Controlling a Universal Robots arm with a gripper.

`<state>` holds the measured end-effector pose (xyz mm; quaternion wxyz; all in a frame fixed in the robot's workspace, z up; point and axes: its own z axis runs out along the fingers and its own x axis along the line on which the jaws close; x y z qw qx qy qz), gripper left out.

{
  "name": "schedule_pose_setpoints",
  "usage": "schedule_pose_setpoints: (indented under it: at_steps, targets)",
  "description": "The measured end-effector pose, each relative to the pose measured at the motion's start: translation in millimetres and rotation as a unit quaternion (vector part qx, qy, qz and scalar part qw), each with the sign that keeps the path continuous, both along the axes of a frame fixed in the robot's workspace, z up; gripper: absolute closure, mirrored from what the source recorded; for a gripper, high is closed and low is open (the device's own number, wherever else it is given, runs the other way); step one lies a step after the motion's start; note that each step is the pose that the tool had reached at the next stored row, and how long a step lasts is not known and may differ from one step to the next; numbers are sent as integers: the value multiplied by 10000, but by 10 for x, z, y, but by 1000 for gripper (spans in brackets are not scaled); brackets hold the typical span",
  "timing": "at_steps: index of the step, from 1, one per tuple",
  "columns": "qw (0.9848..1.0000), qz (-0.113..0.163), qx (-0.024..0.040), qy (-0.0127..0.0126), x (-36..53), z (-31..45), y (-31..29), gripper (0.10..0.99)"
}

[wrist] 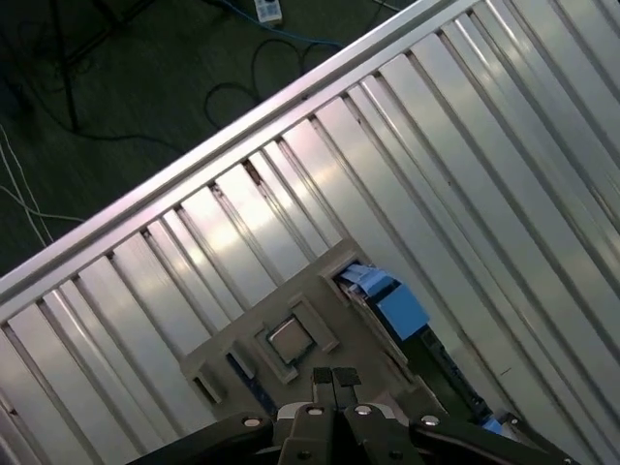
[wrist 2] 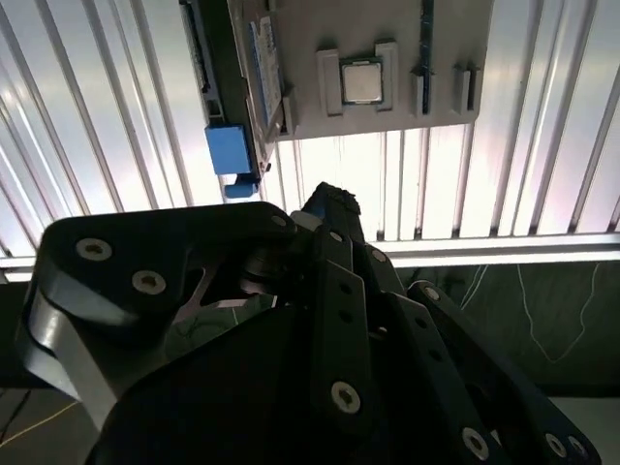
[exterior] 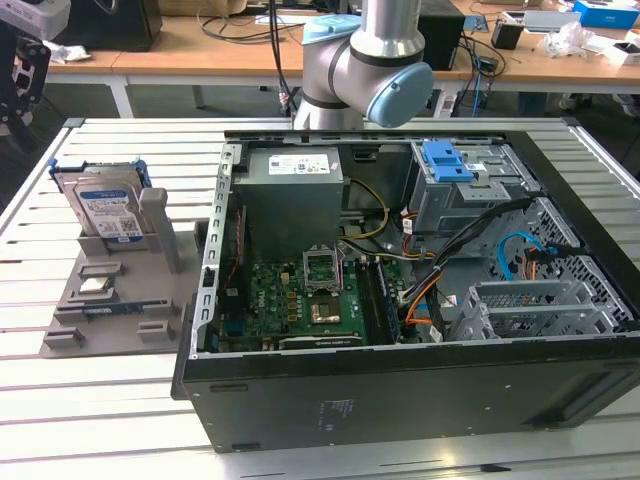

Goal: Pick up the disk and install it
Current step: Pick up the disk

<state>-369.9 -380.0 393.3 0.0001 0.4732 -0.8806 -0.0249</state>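
Observation:
The disk stands upright in a grey holder on the slatted table, at the exterior view's left. It is silver with a blue-and-white label and a blue carrier frame. In the second wrist view the disk appears edge-on, with its blue carrier beside it. The first wrist view shows the blue carrier at the holder's end. My gripper hovers well above the holder, shut with nothing between its fingers. Its black tip points toward the holder and is apart from the disk.
An open computer case takes up the middle and right of the table. Inside are a grey power-supply box, a motherboard and a metal cage with a blue latch. A processor chip lies on the holder.

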Motion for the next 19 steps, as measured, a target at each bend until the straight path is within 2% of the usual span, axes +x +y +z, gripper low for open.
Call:
schedule_pose_setpoints:
  at_steps: [5, 9, 14, 19]
  targets:
    - [9990, 455, 0, 0, 0, 0, 0, 980]
    - [9977, 679, 0, 0, 0, 0, 0, 980]
    - [9954, 958, 0, 0, 0, 0, 0, 980]
    - [9923, 1237, 0, 0, 0, 0, 0, 980]
